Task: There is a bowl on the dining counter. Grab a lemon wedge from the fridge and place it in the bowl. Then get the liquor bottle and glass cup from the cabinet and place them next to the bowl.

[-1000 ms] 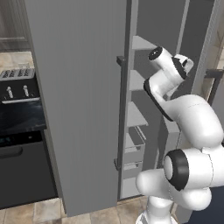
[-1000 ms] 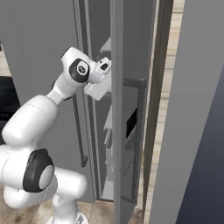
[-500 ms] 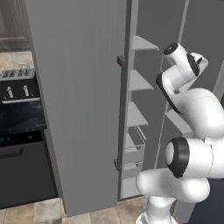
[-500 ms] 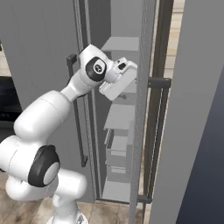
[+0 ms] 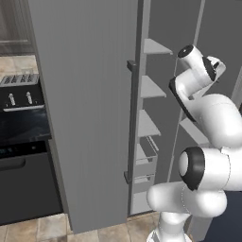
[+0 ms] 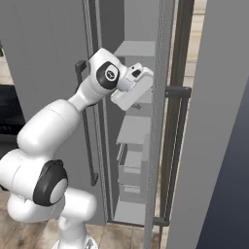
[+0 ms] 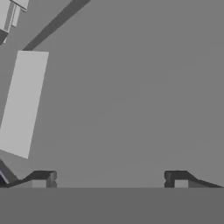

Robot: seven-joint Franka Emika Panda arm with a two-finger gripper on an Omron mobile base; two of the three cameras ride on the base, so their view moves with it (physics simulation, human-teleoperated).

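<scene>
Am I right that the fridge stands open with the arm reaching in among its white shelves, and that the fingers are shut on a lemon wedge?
Not quite. The fridge is open but the arm is at the inner side of its open right door, not in among the shelves, and the fingers stand wide apart with nothing between them, as the hand view shows. No lemon wedge is held.

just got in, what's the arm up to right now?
The arm is working at the fridge, whose right door stands open on white shelves. The gripper is up at the inner side of the open door, jaws wide open with nothing between them, facing the door's plain grey inner face. No lemon wedge can be made out, so the fetch has not yet happened.
</scene>
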